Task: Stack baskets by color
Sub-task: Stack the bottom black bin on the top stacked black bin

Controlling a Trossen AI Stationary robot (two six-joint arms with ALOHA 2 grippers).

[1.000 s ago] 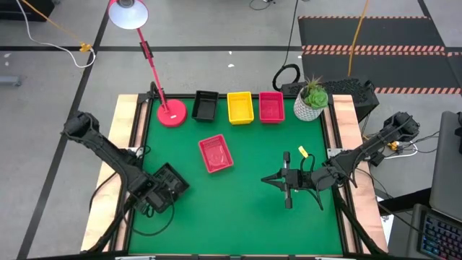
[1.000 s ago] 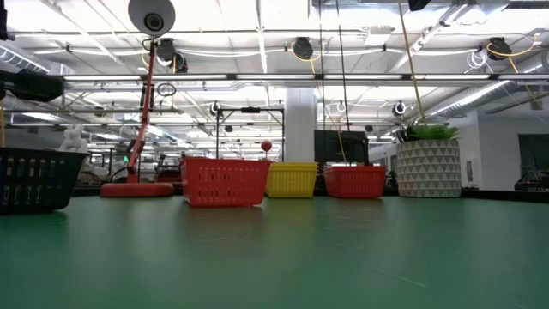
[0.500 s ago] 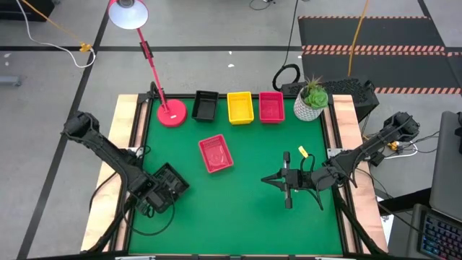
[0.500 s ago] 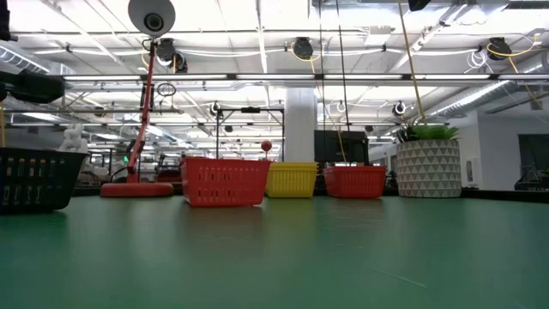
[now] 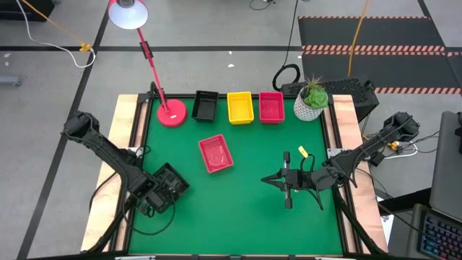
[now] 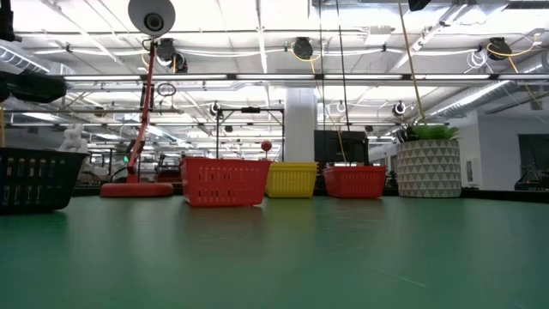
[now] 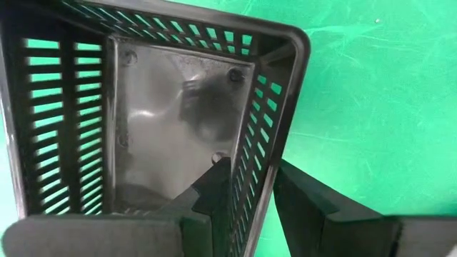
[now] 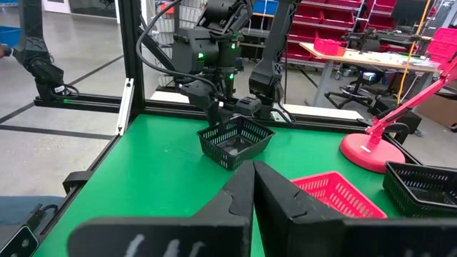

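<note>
Black plastic mesh basket (image 7: 136, 121) sits near your table's front-left corner, its wall between your left gripper's (image 7: 253, 196) still-open fingers; right gripper (image 8: 252, 187), fingers together and empty, hovers right of centre.

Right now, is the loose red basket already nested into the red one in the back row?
No: the high view shows the loose red basket alone on the green mat, apart from the red basket in the back row.

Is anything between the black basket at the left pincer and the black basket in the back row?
Nothing visible. The black basket at the left gripper has bare green mat ahead; the loose red basket lies right of that line to the back-row black basket.
</note>
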